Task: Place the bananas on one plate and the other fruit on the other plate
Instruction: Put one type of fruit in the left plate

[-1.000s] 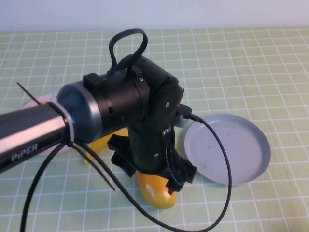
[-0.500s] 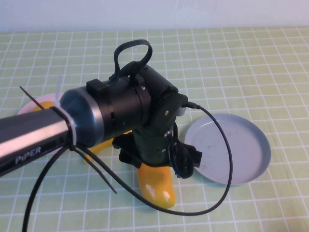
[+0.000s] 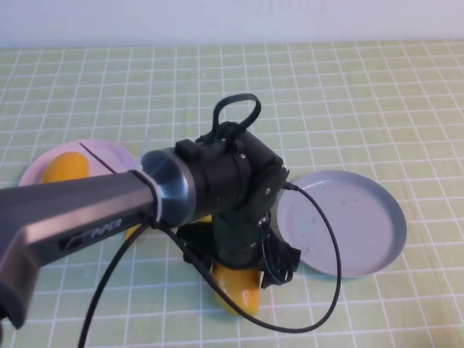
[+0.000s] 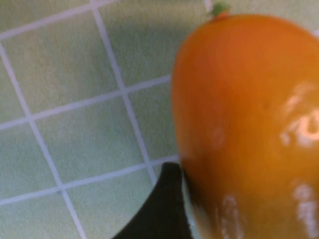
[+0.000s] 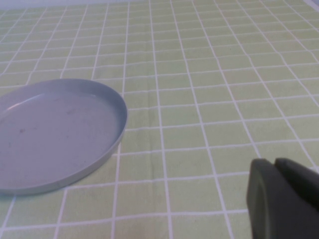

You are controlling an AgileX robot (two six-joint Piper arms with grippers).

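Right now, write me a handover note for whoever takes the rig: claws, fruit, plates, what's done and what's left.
Left claw: open, lowered over the mango on the mat in front of the plates; one finger sits beside it, not gripped.
Right claw: shut, parked to the right of the grey-blue plate, holding nothing.
Done: one mango lies on the pink plate.
Grey-blue plate has nothing on it.
Left: move the second mango to the pink plate, then both bananas to the grey-blue plate. The bananas are mostly hidden under the left arm; only a yellow bit shows.
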